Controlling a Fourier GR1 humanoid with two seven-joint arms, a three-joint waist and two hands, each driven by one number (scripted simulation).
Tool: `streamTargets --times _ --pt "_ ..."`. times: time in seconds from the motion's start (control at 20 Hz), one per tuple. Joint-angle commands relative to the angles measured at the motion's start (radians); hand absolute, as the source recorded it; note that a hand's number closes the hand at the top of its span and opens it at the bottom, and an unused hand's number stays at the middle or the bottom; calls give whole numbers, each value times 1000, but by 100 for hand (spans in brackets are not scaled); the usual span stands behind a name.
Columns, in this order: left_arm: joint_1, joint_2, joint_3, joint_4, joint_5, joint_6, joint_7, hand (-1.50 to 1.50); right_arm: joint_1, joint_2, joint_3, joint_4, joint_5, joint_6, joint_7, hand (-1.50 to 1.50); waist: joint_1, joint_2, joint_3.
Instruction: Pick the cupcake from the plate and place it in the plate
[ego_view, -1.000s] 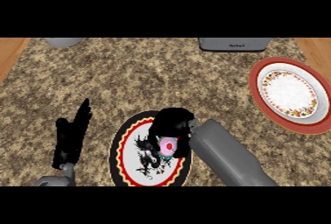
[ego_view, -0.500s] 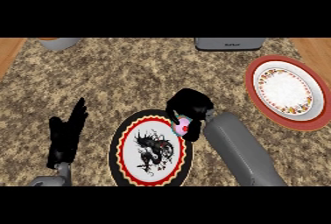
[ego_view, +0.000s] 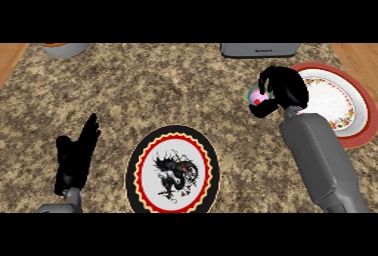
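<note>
My right hand (ego_view: 283, 89) is curled round a pink cupcake (ego_view: 256, 95), held above the counter just left of the red-rimmed plate (ego_view: 353, 102). Only part of the cupcake is hidden by the fingers. The black-rimmed plate with a dark dragon pattern (ego_view: 174, 170) lies at the lower middle with nothing on it. At the lower left my left hand (ego_view: 76, 157) rests open, fingers pointing up, beside that plate.
A grey appliance (ego_view: 260, 49) stands at the back edge, close behind my right hand. A grey pot with an orange rim (ego_view: 65, 49) sits at the back left. Wooden strips show at both far corners of the speckled counter (ego_view: 162, 95).
My right hand has lifted the cupcake off the black-rimmed plate and carried it up and to the right, to the edge of the red-rimmed plate. The left hand has stayed put.
</note>
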Motion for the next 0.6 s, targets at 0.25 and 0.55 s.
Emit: streamTargets --times 0.25,0.55 --pt "-9 -18 -5 15 -11 8 12 0 22 -33 -74 -223 125 -227 271 150 14 -3 -1" --pt "-32 13 21 20 0 -43 7 0 -25 -115 -193 -114 83 -239 296 150 31 4 -1"
